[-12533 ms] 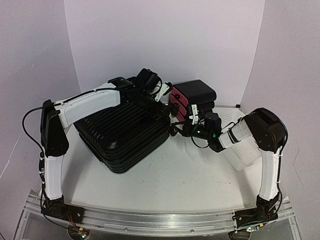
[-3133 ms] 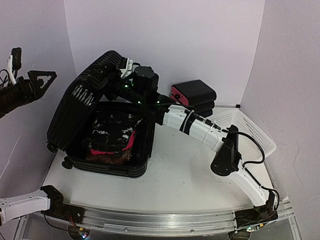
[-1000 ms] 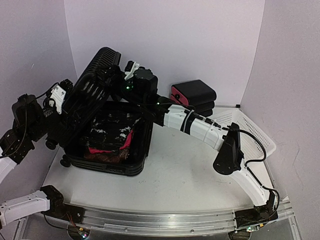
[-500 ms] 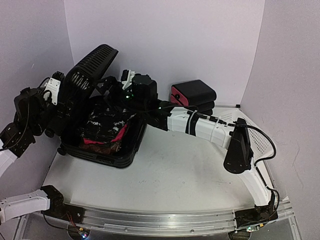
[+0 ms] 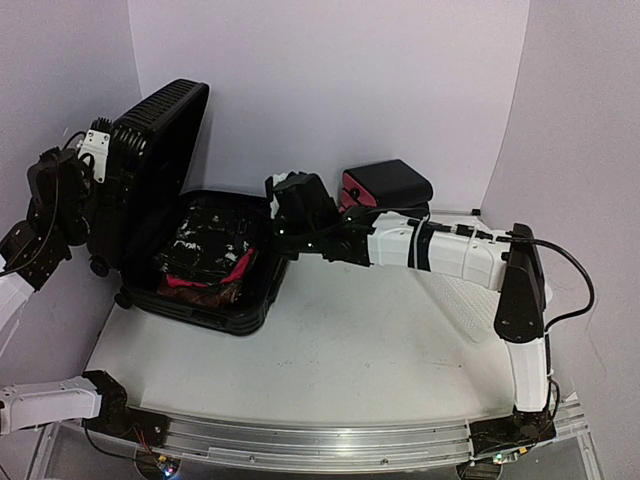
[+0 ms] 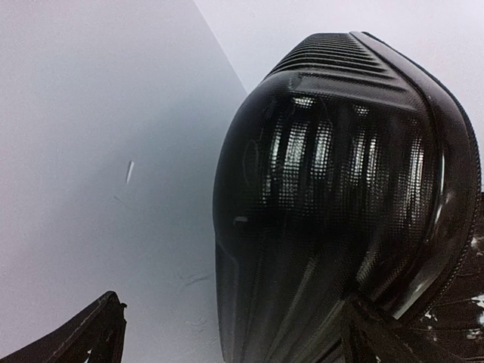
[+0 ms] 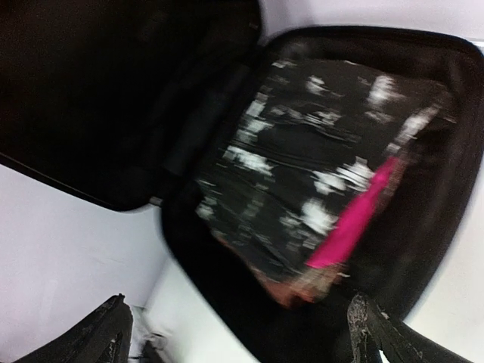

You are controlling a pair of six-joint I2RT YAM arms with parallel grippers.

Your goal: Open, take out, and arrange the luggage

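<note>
Count: one luggage [image 5: 205,315], two grippers, three black boxes [image 5: 388,188] stacked one on the other, one white mesh basket [image 5: 462,300].
Luggage place: far left part of the table [image 5: 330,350], well left of the boxes and the basket.
Luggage state: unzipped; the base lies flat with its open side up and the lid [image 5: 150,170] stands about upright along its left edge.
Contents: black-and-white patterned cloth [image 5: 210,245], a pink piece [image 5: 240,268] and a reddish-brown piece [image 5: 195,297] under it.
Long axis: roughly near to far, with the wheels [image 5: 124,298] at the near-left end; the lid's ribbed outside faces left.
Left gripper [image 5: 92,150]: jaws spread wide and holding nothing, at the outer face of the lid near its top; the wrist view shows the ribbed shell just ahead of the fingers [image 6: 98,336]; contact cannot be told.
Right gripper [image 5: 283,205]: jaws spread wide and empty, above the base's far right rim, looking down on the cloth.
</note>
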